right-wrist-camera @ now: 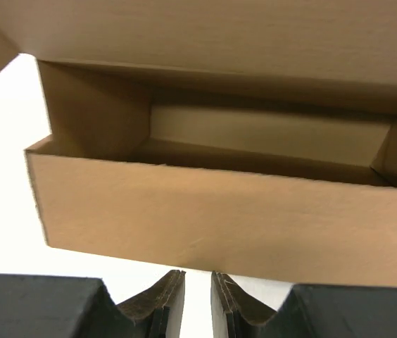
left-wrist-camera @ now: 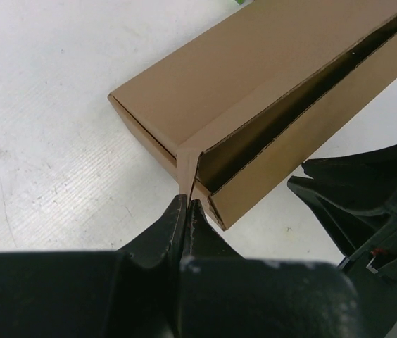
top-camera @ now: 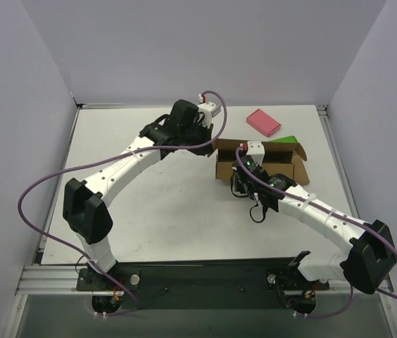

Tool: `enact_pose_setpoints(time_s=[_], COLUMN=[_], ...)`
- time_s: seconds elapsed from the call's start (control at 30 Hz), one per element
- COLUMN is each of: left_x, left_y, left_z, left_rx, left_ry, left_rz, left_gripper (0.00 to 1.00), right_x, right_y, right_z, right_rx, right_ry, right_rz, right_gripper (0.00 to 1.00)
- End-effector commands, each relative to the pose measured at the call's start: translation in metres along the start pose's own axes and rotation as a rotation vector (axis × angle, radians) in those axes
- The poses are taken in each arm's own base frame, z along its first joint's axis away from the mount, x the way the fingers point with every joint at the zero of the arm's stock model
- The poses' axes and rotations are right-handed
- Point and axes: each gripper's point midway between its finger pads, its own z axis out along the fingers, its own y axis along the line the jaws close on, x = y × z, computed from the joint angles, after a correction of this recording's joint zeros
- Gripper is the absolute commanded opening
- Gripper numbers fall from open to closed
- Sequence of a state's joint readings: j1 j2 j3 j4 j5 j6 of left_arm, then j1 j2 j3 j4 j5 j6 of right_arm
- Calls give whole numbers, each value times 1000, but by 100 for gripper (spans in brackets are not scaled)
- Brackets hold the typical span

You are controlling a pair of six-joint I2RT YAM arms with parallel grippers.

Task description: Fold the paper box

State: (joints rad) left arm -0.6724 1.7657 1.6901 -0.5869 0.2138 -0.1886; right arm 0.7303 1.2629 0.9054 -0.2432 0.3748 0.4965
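The paper box is a brown corrugated mailer standing right of centre on the table, walls up and lid raised behind. In the left wrist view the paper box runs away to the upper right. A thin corner flap runs down between my left gripper's shut fingers. From above, my left gripper is at the box's far left corner. My right gripper sits low against the front wall, narrowly open, with only table between its fingertips. Seen from above, the right gripper is at the box's near side.
A pink block lies behind the box near the back edge. A green block peeks out behind the raised lid. The right arm shows dark at the right of the left wrist view, close to the box.
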Motion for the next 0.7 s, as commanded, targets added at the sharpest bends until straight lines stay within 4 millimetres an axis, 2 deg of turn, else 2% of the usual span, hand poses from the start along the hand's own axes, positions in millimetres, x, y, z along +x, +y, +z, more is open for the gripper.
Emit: enact_pose_setpoints(time_s=[0.0, 0.13, 0.23, 0.27, 0.37, 0.47, 0.5, 0.57, 0.67], left_x=[-6, 9, 14, 14, 13, 13, 17, 19, 31], left_y=[-9, -4, 0, 0, 0, 1, 2, 5, 11], left_z=[4, 14, 15, 14, 10, 8, 7, 8, 9], left_rx=[62, 61, 48, 46, 51, 60, 62, 69, 69], left_ry=[15, 50, 72, 74, 79, 91, 108, 126, 171], left_rz=[46, 65, 79, 81, 102, 122, 131, 135, 168], left_gripper=[0, 0, 0, 0, 0, 0, 0, 0, 0], right_x=[-21, -25, -27, -26, -36, -46, -46, -50, -58], right_y=[9, 15, 19, 19, 13, 8, 12, 6, -2], right_z=[-5, -9, -21, -24, -49, -66, -71, -80, -87], right_rx=[-39, -85, -132, -147, -187, -238, -282, -284, -269], right_ry=[-24, -29, -47, -48, -98, -154, -157, -182, -218], right_rz=[-12, -35, -43, -35, 1, -156, -217, -322, -411], right_gripper=[24, 34, 53, 65, 78, 86, 86, 92, 93])
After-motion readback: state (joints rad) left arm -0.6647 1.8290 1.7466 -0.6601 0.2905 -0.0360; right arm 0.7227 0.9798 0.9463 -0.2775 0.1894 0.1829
